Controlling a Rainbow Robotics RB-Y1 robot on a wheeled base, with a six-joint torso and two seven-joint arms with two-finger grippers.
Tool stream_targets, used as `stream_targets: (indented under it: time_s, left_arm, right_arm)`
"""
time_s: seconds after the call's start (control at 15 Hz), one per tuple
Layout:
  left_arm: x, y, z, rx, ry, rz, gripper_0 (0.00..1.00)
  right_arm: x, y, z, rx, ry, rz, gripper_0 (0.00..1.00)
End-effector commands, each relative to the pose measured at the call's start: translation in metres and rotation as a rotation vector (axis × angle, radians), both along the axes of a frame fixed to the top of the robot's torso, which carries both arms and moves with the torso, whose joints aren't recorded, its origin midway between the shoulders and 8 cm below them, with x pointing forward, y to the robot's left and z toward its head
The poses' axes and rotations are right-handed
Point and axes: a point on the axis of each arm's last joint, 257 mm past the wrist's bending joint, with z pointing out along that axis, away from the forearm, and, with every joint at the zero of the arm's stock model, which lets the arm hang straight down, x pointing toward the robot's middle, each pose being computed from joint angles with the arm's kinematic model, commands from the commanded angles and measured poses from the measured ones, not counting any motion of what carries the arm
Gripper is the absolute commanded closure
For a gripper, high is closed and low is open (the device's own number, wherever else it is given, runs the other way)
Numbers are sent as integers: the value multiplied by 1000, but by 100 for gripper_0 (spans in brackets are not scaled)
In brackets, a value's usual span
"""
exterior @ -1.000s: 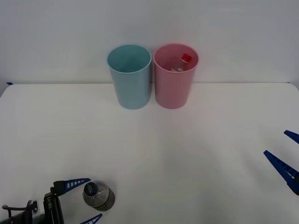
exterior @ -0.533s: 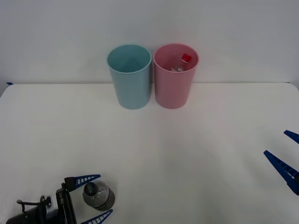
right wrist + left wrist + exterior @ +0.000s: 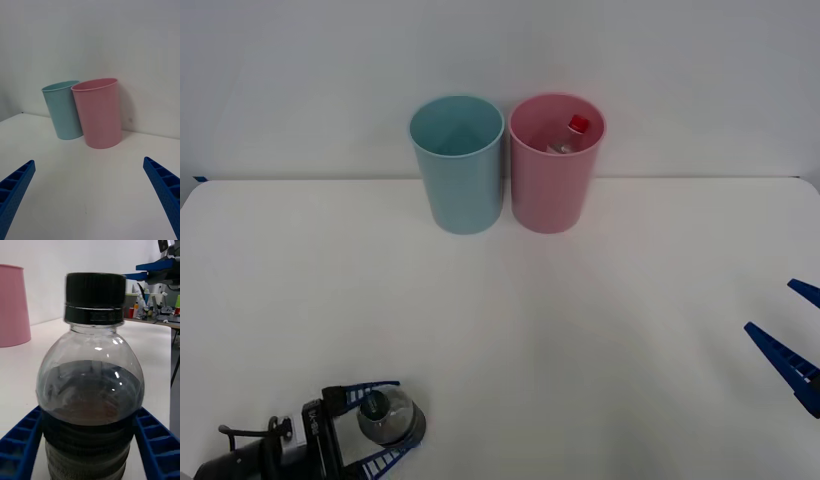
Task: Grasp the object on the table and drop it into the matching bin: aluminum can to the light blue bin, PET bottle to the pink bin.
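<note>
PET bottle point(image 3: 390, 420) upright on table point(image 3: 580, 330), well in front of light blue bin point(image 3: 458, 160), near table's front edge. We see left gripper point(image 3: 383, 424) fingers flanking ribbed body, seemingly touching; firm hold unconfirmed. Right gripper point(image 3: 792, 340) spread wide, idle, far right of bottle.

Risk: smooth round body slips or tips if lifted before squeeze is full.

Versus 0.5 s ago: left fingers narrowed onto bottle; bottle unmoved. Pink bin point(image 3: 554, 162) holds red-capped bottle point(image 3: 572, 132).
</note>
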Motion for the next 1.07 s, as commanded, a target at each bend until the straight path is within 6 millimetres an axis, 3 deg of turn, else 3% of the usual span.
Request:
stream_targets:
  time_s: [0.07,0.4,0.8,1.07]
  left_arm:
    - [2,-1,1,-2,-1,-3,100]
    - [10,-1,8,-14,10,-10,100]
    - [44,36,43,-97,-1,117,100]
    - [72,50,71,-129,-17,233,100]
  right_arm:
    - [0,0,0,0,0,0,0]
    - [0,0,0,0,0,0,0]
    - [0,0,0,0,0,0,0]
    - [0,0,0,0,0,0,0]
